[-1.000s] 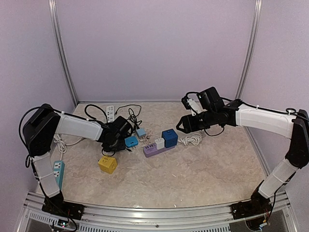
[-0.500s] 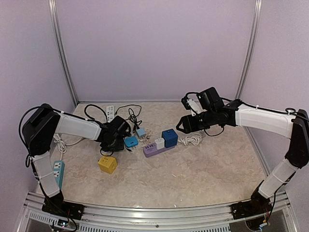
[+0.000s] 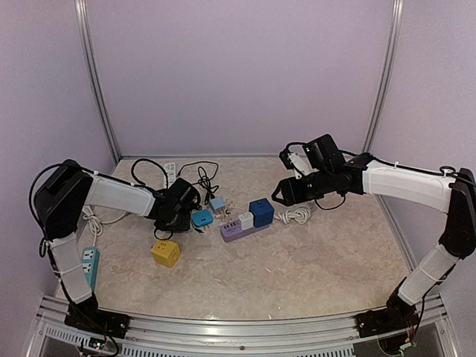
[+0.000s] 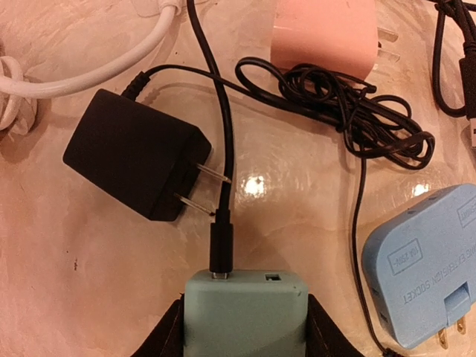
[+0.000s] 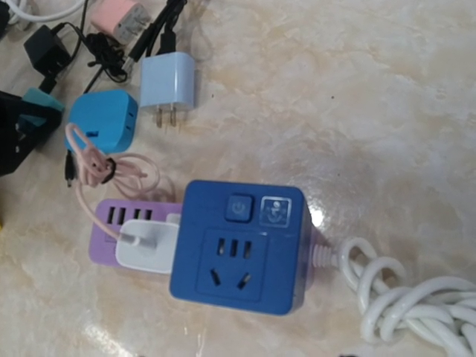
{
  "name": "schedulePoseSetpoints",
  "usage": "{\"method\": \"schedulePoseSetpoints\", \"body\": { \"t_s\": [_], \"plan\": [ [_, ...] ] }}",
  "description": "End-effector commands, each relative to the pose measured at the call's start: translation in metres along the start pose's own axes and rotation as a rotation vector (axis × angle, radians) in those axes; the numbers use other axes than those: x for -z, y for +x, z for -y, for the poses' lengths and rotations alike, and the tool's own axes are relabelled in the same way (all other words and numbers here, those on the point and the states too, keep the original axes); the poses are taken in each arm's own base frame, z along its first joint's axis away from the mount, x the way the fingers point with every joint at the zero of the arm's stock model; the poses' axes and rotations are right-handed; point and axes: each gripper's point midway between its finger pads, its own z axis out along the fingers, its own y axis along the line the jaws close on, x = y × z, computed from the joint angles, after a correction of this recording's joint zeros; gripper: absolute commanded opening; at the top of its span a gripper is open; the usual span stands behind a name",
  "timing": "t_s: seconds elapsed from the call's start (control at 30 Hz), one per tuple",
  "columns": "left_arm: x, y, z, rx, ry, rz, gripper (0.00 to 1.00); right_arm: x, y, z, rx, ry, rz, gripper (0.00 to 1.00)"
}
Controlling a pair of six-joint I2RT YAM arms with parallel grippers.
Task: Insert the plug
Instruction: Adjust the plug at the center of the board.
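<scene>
Compared with a second ago, the left gripper [image 3: 183, 208] is sitting a touch farther back from the purple power strip [image 3: 239, 231], and the black cable [image 3: 149, 168] looping behind it is lying in a slightly different curve. The right gripper [image 3: 281, 193] is hanging where it was, up off the table beyond the strip's right end. The strip and the yellow cube socket [image 3: 165, 253] to its near left are not showing any shift. The overhead view is hiding the task's thing behind the left wrist. The left wrist camera is showing it plainly: a mint charger [image 4: 245, 316] is being clasped between the left fingers [image 4: 169, 338], with the cable plugged into its front face. It is staying left of the strip, with a blue travel adapter [image 4: 420, 268] lying between the two. That camera is also picking up a black wall adapter [image 4: 134, 160], prongs pointing at the cable, and a pink charger [image 4: 327, 37], both farther from the strip. The right wrist camera is giving the strip's detail: a blue cube socket [image 5: 242, 249] is sitting on it, a white plug [image 5: 145, 249] is pressing against the cube's side, and a pink cable [image 5: 97, 167] is coiling just beside it. The right fingers are parted.
</scene>
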Motion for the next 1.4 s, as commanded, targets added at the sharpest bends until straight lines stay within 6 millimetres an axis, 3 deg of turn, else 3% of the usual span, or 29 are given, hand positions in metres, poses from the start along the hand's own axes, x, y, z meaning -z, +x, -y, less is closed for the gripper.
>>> {"method": "schedulePoseSetpoints", "body": {
  "t_s": [0.0,0.17,0.3,0.47,0.6,0.7,0.8,1.13,1.2,1.27,1.3,1.37],
  "plan": [
    [0.008,-0.002,-0.019,-0.09,-0.069,0.027,0.0,0.009,-0.004,-0.001,0.018,0.01,0.005,0.54],
    [0.05,-0.034,-0.015,-0.223,-0.117,0.169,0.0,0.022,-0.016,-0.007,0.044,-0.003,0.03,0.54],
    [0.115,-0.067,0.018,-0.418,-0.099,0.353,0.0,0.05,-0.044,-0.022,0.086,-0.035,0.091,0.54],
    [0.204,-0.092,0.073,-0.527,0.165,0.574,0.0,0.095,-0.081,-0.068,0.139,-0.228,0.193,0.57],
    [0.273,-0.102,0.098,-0.575,0.394,0.738,0.0,0.117,-0.102,-0.092,0.119,-0.339,0.264,0.58],
    [0.295,-0.101,0.109,-0.636,0.438,0.793,0.0,0.118,-0.108,-0.097,0.091,-0.36,0.289,0.58],
    [0.284,-0.104,0.108,-0.639,0.411,0.744,0.0,0.109,-0.107,-0.087,0.062,-0.305,0.276,0.58],
    [0.212,-0.128,0.076,-0.455,0.319,0.577,0.0,0.081,-0.084,-0.067,0.039,-0.225,0.201,0.59],
    [0.178,-0.139,0.047,-0.377,0.198,0.515,0.0,0.075,-0.081,-0.066,0.028,-0.23,0.189,0.59],
    [0.139,-0.149,0.004,-0.266,0.04,0.417,0.0,0.072,-0.079,-0.066,0.019,-0.237,0.185,0.59],
    [0.114,-0.147,-0.016,-0.226,-0.029,0.353,0.0,0.071,-0.078,-0.066,0.017,-0.238,0.182,0.59],
    [0.086,-0.143,-0.041,-0.161,-0.087,0.283,0.02,0.068,-0.076,-0.065,0.012,-0.233,0.17,0.59]
  ]
}}
